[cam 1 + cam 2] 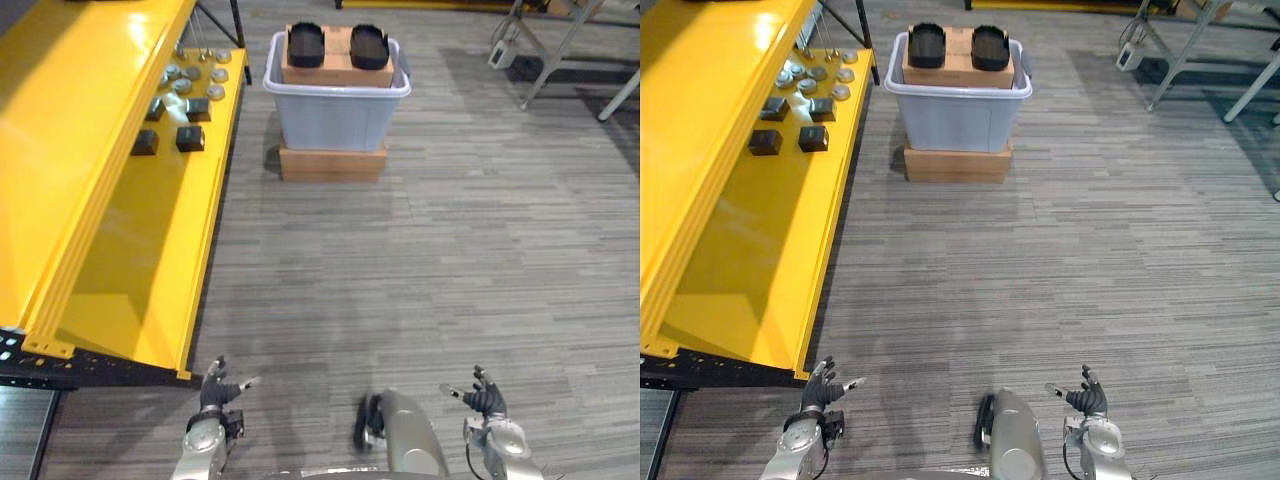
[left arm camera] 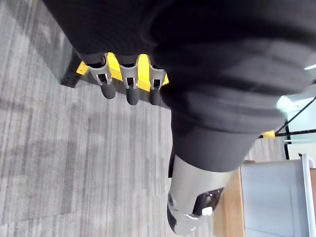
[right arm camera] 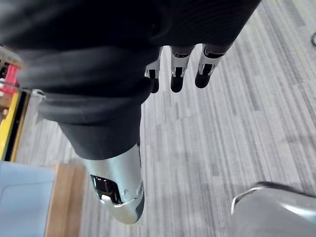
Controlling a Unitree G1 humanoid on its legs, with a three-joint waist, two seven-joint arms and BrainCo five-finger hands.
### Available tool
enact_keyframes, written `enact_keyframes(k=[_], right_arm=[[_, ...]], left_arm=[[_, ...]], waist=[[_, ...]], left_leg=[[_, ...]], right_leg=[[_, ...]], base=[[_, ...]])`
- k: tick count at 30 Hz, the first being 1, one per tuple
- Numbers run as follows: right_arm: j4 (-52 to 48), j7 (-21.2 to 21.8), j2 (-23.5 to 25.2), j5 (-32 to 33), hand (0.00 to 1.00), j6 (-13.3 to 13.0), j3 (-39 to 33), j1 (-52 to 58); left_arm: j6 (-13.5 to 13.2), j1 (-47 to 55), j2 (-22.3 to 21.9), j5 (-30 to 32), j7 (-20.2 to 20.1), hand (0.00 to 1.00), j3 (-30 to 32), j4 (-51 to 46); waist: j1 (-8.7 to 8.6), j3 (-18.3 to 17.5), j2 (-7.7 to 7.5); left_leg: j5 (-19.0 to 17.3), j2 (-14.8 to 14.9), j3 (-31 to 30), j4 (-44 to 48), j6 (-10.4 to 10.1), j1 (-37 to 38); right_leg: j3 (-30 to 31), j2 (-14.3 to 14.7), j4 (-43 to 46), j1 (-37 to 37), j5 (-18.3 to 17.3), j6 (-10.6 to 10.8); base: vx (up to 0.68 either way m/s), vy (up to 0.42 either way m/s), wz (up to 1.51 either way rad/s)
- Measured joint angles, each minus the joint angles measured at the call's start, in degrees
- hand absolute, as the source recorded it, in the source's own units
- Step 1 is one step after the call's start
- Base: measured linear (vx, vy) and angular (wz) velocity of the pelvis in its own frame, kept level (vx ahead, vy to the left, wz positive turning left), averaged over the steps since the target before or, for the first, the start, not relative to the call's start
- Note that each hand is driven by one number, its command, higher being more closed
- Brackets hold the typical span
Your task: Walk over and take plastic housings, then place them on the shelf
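Both hands hang low and hold nothing. The left hand and the right hand have their fingers straight and slightly apart, thumbs out to the side.

The head views give the whole layout. Far ahead of both sets of fingertips, roughly between the two hands, two black plastic housings lie side by side on a cardboard box. That box sits in a pale grey bin, and the bin stands on a second, flat cardboard box on the grey carpet. The yellow shelf runs forward from just beyond the left hand's fingertips. Far along it, level with the bin, lie small dark blocks and round metal parts. Metal frames stand well beyond the right hand's fingers.

The wrist views add the close detail. In the left one, the fingers reach in a loose row across the shelf's yellow corner, with the thumb set well apart and the bin's wall just past it. In the right one, the fingers are straight over bare carpet — the thumb points down the picture, to the right of the bin.
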Motion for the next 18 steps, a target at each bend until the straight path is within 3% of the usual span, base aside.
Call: enact_keyframes(k=[2,3,4,5,6,8,10,13,14,15,16,17,18], right_arm=[[-0.8,0.4,0.3,-0.1,0.0,0.0,0.3,0.0],[-0.8,0.5,0.2,-0.1,0.0,0.0,0.6,0.9],[-0.8,0.5,0.2,-0.1,0.0,0.0,0.7,1.2],[-0.7,0.5,0.2,0.0,0.0,-0.1,1.1,1.5],[-0.7,0.4,0.2,0.6,0.0,-0.3,1.6,1.7],[-0.2,0.2,0.2,1.2,0.0,-0.5,1.6,1.8],[0.0,0.2,0.1,1.8,0.0,-0.4,1.6,1.8],[1.6,0.2,0.5,1.8,0.0,-0.3,0.8,0.8],[2.5,0.1,0.7,1.8,0.0,-0.3,0.1,0.7],[2.8,-0.2,0.6,1.8,0.0,-0.3,0.0,0.6],[3.0,-0.2,0.6,1.8,0.0,-0.3,0.1,0.6],[3.1,-0.2,1.0,1.7,0.0,-0.3,0.5,0.5],[3.1,-0.2,1.5,1.7,0.0,-0.3,0.6,0.6]], left_arm=[[0.0,-0.4,-0.8,0.0,0.0,0.0,-0.1,0.0],[0.0,0.2,-1.3,-0.1,-0.1,0.0,-0.3,0.5],[0.0,0.6,-1.5,-0.1,-0.2,0.0,-0.3,0.7],[-0.1,1.7,-1.6,-0.1,-0.2,0.0,-0.3,1.0],[0.0,2.7,-1.6,-0.5,-0.2,0.0,-0.3,1.1],[0.0,3.9,-1.9,-1.2,-0.2,0.0,-0.2,1.1],[0.0,4.6,-2.3,-1.2,-0.2,0.0,-0.2,1.0],[0.1,4.9,-3.0,-1.3,-0.1,0.0,0.1,0.9],[0.1,4.9,-3.5,-1.3,-0.1,0.0,0.1,0.9],[0.0,4.9,-3.9,-1.3,-0.1,0.0,0.1,0.9],[0.1,5.0,-3.9,-1.3,-0.1,0.0,0.1,1.1],[0.2,5.4,-3.7,-1.3,-0.1,0.0,0.3,1.1],[0.2,5.5,-3.5,-1.3,-0.1,0.0,0.4,1.1]], waist=[[-0.07,0.1,0.36],[0.02,0.3,0.49],[0.15,0.4,0.64],[0.38,0.6,0.81],[0.59,0.9,0.34],[1.89,1.2,-0.97],[2.66,1.1,-1.19],[4.79,1.3,-1.41],[5.15,1.2,-1.18],[5.13,1.2,-0.29],[5.15,1.3,-0.11],[5.52,0.7,-0.64],[5.49,0.1,-1.43]], left_leg=[[4.9,1.3,-1.0,7.1,-3.1,-2.4],[11.4,3.4,-2.9,20.2,-2.9,-7.4],[13.0,4.9,-3.3,26.9,-3.2,-10.3],[12.2,8.4,-2.5,41.6,-2.2,-15.8],[10.9,10.0,-0.8,49.1,-0.1,-19.0],[7.1,10.9,4.1,52.6,3.6,-24.1],[3.9,9.2,8.5,45.0,4.7,-30.5],[4.2,2.5,7.9,21.5,4.4,-33.9],[7.4,-0.7,5.0,9.0,3.5,-33.6],[9.7,-1.6,3.0,2.2,3.7,-34.1],[12.0,-1.7,2.3,2.6,4.7,-34.7],[17.2,-2.3,1.3,4.7,6.3,-34.4],[18.2,-3.4,1.2,5.2,7.5,-34.4]], right_leg=[[-1.1,-0.2,2.8,1.5,-5.2,-0.8],[-1.9,0.8,-0.4,6.5,-7.3,-0.2],[-2.4,1.7,-2.9,9.4,-7.5,-0.1],[-3.3,3.8,-7.9,15.6,-7.4,-0.3],[-3.5,5.0,-11.5,20.1,-6.9,-1.2],[-3.0,5.9,-17.5,27.2,-6.7,-1.5],[-2.7,6.3,-21.3,31.5,-6.7,-1.3],[-0.4,5.9,-24.6,36.4,-6.9,-0.4],[0.4,5.9,-26.4,39.2,-7.7,0.9],[1.1,6.8,-28.1,41.6,-8.9,2.6],[1.8,7.1,-28.7,42.9,-9.6,3.0],[3.5,6.4,-29.2,44.5,-10.7,4.3],[3.8,5.3,-28.9,44.9,-11.6,4.9]], base=[[0.5,-0.352,0.28],[0.56,-0.405,0.36],[0.45,-0.31,0.31],[0.43,-0.244,0.07],[0.41,-0.23,0.01],[0.41,-0.185,-0.1],[0.45,-0.119,-0.17],[0.51,0.012,-0.49],[0.49,0.129,-0.45],[0.49,0.17,-0.51],[0.52,0.224,-0.64],[0.42,0.184,-0.5],[0.56,0.168,-0.24]])
